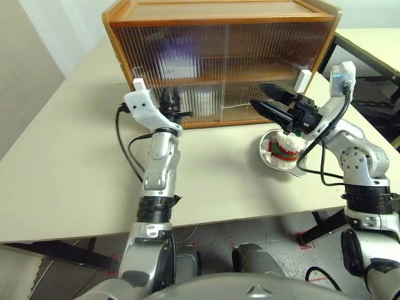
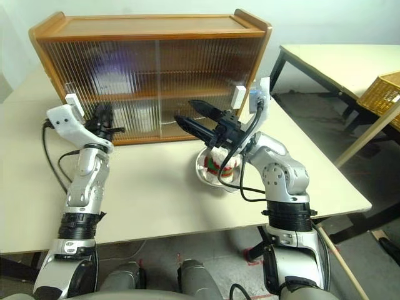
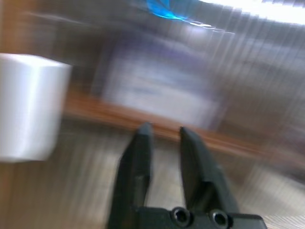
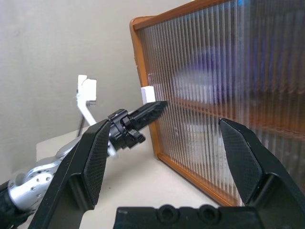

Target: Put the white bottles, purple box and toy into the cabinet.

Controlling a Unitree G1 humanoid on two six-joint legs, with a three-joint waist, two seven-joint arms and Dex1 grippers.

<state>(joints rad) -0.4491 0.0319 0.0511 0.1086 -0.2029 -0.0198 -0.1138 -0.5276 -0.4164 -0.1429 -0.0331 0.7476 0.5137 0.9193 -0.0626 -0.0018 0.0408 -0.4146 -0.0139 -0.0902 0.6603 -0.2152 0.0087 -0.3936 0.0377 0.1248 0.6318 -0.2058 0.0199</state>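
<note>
On the pale table [image 1: 75,162], the cabinet [image 1: 219,62] stands with both ribbed doors drawn across its front. The purple box [image 1: 178,59] is seen as a lilac blur on the upper shelf behind the left door, and a pale shape, probably the white bottles [image 2: 140,115], is made out below it. The toy [image 1: 286,149] sits in a metal bowl [image 1: 270,164] just in front of the cabinet's right end. The left gripper [image 1: 177,106] is held close to the left door near its white handle [image 1: 139,84], its fingers a little apart and holding nothing. The right gripper [image 1: 267,100] is spread wide and empty above the toy. A door, it is judged, should be slid aside by its handle with a steady sideways push, so that an opening is made before the toy is lifted
</note>
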